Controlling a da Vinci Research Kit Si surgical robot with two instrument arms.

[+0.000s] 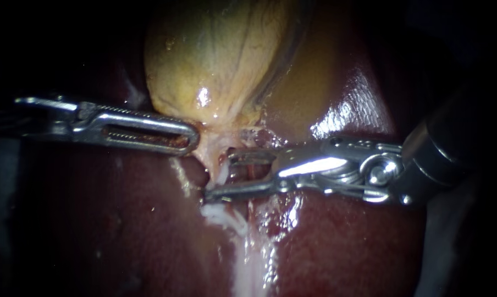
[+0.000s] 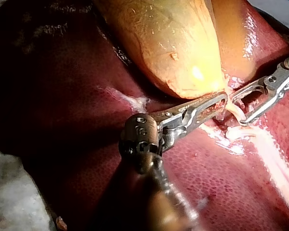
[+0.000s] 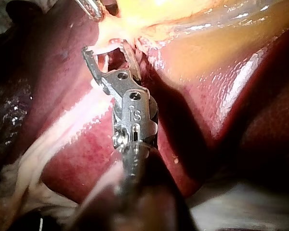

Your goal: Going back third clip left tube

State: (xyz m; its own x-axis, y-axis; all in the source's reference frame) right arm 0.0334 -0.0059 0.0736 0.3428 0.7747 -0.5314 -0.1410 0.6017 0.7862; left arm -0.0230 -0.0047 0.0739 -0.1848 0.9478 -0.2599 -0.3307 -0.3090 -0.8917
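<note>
The yellow gallbladder (image 1: 215, 60) lies on the dark red liver (image 1: 122, 231). My left instrument (image 1: 193, 137) comes in level from the left, its jaws shut on the pale neck tissue under the gallbladder. My right instrument (image 1: 220, 173) reaches in from the right with its jaws open. A thin pale tube (image 1: 216, 165) stands at their mouth, untouched on at least one side. Just below the lower jaw sits a white clip-like piece (image 1: 224, 215). In the right wrist view the open jaws (image 3: 106, 48) frame a pale strand. The left wrist view shows both instruments' tips (image 2: 225, 98) almost meeting.
A pale white band of tissue (image 1: 248, 264) runs down the liver from the tube toward the near edge. Wet liver surface (image 1: 347, 110) rises beside the gallbladder above my right instrument. Whitish cloth (image 3: 250, 207) shows at the liver's edge in the right wrist view.
</note>
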